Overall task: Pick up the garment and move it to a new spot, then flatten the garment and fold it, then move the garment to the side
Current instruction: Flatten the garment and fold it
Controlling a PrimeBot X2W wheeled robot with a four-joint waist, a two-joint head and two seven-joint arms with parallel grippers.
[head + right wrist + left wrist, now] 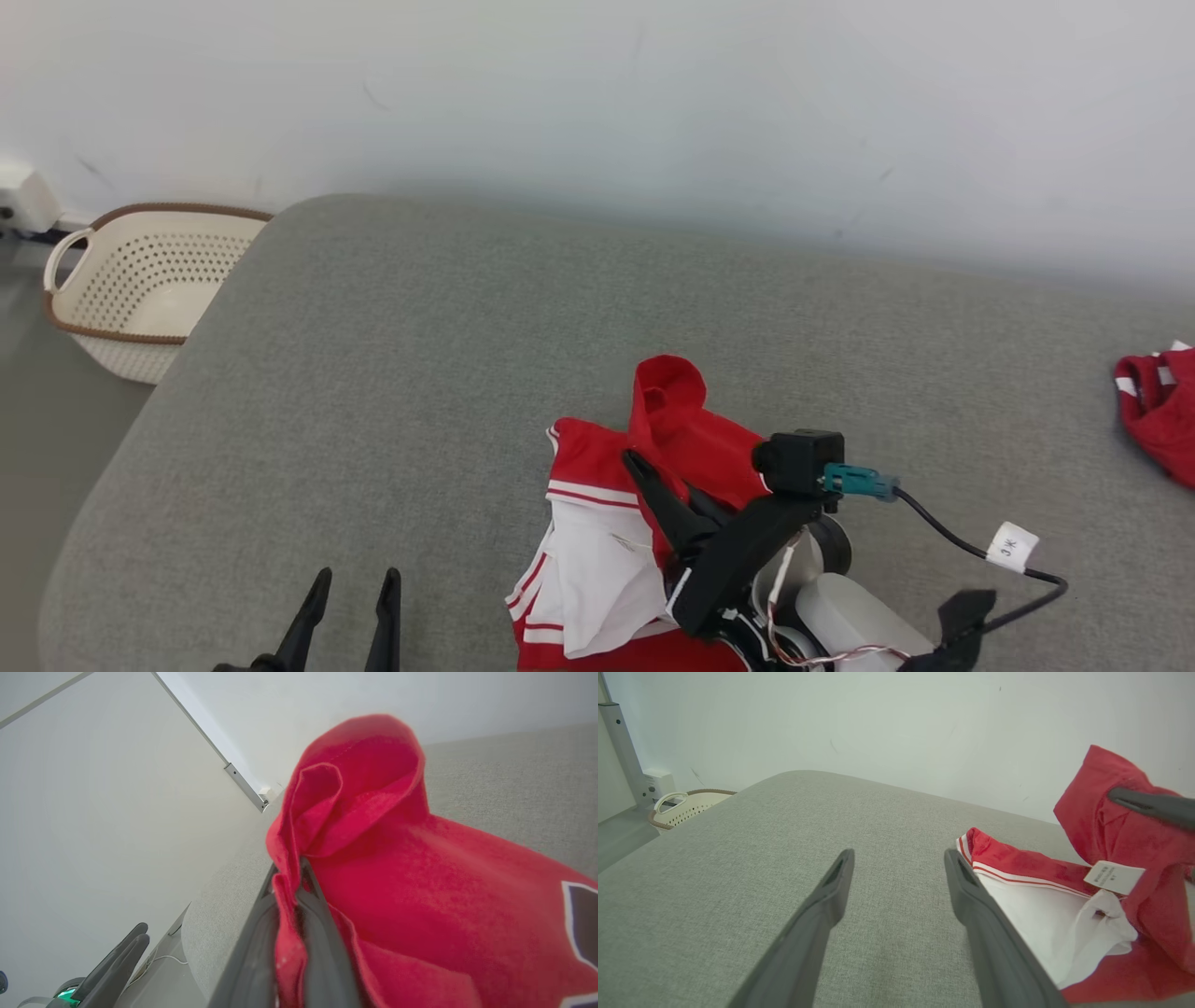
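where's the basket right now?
Head view, far left: the basket sits on the floor by the wall, just off the grey surface's far-left corner, well away from the garment.

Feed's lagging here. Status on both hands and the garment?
Right hand shut on a red fold of the garment, held raised. Left hand open, empty, above the grey cushion. Another red garment far right, not in the way.

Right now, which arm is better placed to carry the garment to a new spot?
Right. The right arm's fingers are shut on a red fold of the garment, raised off the grey cushion. The left arm's fingers stand open beside it, holding nothing.
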